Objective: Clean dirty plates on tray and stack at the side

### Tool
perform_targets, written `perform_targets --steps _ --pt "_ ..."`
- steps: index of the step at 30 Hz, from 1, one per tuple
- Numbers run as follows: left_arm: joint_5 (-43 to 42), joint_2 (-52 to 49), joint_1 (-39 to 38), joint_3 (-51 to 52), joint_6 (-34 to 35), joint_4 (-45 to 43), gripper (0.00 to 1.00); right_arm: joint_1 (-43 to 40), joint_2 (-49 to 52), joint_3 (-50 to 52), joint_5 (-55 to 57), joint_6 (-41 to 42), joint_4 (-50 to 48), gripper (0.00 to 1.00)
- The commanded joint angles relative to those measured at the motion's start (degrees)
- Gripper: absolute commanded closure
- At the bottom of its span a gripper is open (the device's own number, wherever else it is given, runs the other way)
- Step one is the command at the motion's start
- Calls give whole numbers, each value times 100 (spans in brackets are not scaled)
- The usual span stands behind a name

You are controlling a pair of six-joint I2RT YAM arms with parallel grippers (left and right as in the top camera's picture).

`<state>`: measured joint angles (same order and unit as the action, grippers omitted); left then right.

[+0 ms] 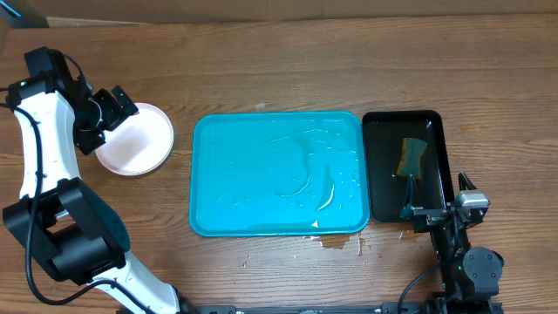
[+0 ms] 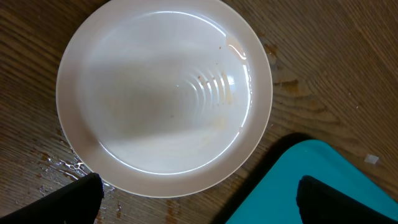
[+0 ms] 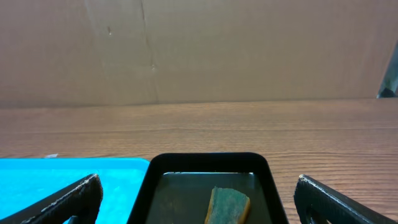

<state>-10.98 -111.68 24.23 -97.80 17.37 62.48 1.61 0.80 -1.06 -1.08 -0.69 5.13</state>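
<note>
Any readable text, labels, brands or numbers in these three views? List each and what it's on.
None readable in any view.
white plate: plain, no print or mark.
turquoise tray: no label or embossing visible.
black tray and sponge: no text visible.
tabletop: wood grain only.
Arm housings in the overhead view: too small to tell whether they carry any marking.

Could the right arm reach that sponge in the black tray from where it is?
Probably yes: the right gripper hangs open at the near end of the black tray, facing the sponge, with nothing lying between them.
</note>
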Motion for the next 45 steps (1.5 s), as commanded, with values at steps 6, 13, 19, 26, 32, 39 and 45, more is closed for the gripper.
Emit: perform_targets --steps 6,13,19,26,32,39,45 --pt "-63 -42 -15 26 -129 -17 0 37 -63 61 61 -42 -28 0" --pt "-63 -42 -15 26 -127 -17 0 37 -63 61 61 -42 -28 0" --pt "-63 -42 -15 26 -127 -17 0 37 -63 61 61 -42 -28 0" --pt "-44 186 -229 31 -129 -15 0 37 -63 61 61 -42 -28 0" --pt "-46 1497 -553 31 -127 -17 0 37 -63 61 61 -42 -28 0" --pt "-48 3324 -761 31 -129 -15 0 37 -63 61 61 -42 -28 0" --pt "-48 4441 -839 33 -129 -13 0 37 -63 61 61 -42 -28 0"
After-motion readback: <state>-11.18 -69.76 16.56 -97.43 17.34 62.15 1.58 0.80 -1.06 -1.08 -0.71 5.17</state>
